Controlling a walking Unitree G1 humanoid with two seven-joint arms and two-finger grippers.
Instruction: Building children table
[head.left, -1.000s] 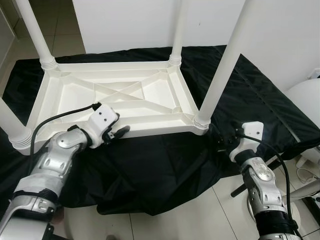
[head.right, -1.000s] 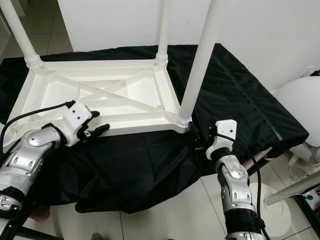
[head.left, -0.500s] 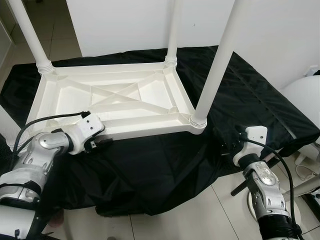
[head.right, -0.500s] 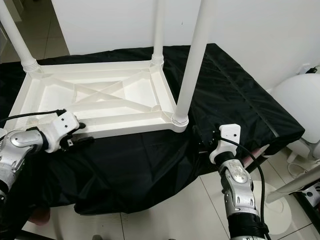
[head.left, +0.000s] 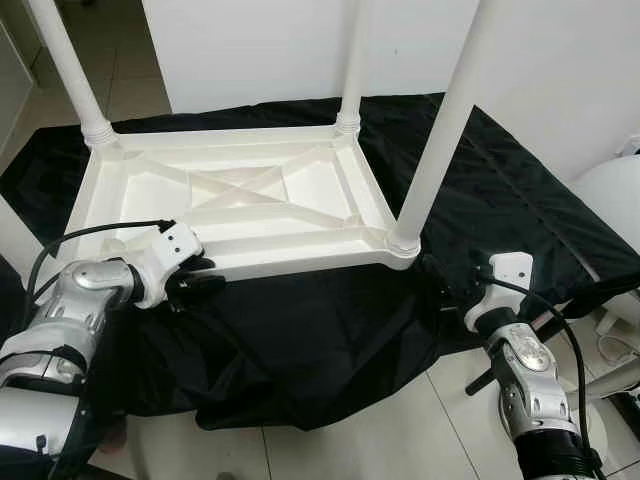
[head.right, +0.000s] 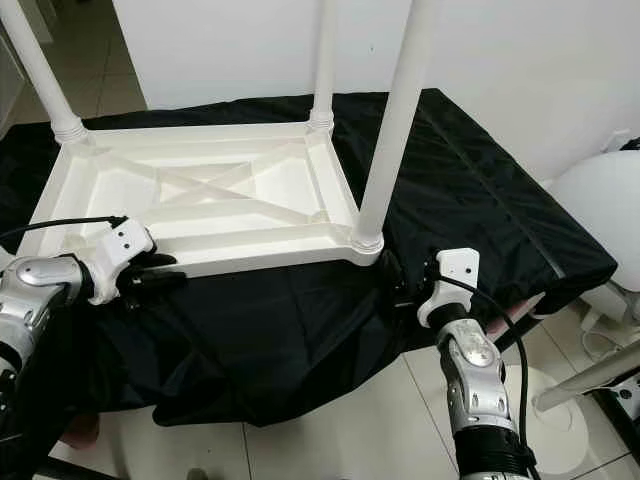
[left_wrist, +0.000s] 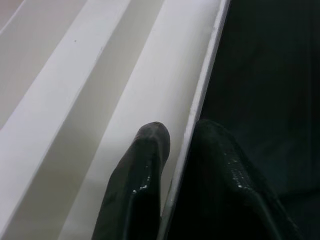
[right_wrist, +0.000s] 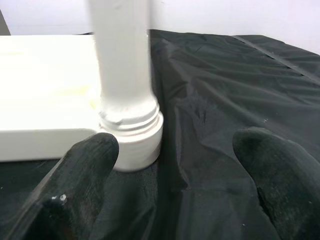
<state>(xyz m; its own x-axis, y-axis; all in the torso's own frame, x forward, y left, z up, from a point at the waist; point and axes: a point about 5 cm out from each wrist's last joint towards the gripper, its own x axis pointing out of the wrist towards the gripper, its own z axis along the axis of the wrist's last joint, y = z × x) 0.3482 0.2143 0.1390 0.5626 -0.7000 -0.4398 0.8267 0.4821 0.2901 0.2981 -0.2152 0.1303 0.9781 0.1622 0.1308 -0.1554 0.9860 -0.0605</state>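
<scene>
Since the earlier frame, our left gripper (head.left: 205, 283) has drawn back toward the table's near left corner, and our right gripper (head.right: 400, 283) has pulled slightly away from the near right leg (head.left: 440, 140). We close the left fingers (left_wrist: 142, 165) on the near rim of the upside-down white plastic children table (head.left: 250, 200), one finger on each side. The right fingers (right_wrist: 82, 170) stand wide apart, holding nothing. Under the table lies a black cloth (head.left: 320, 340) on a raised work table above a pale tiled floor (head.left: 360, 450); behind it is a white wall (head.left: 250, 50).
</scene>
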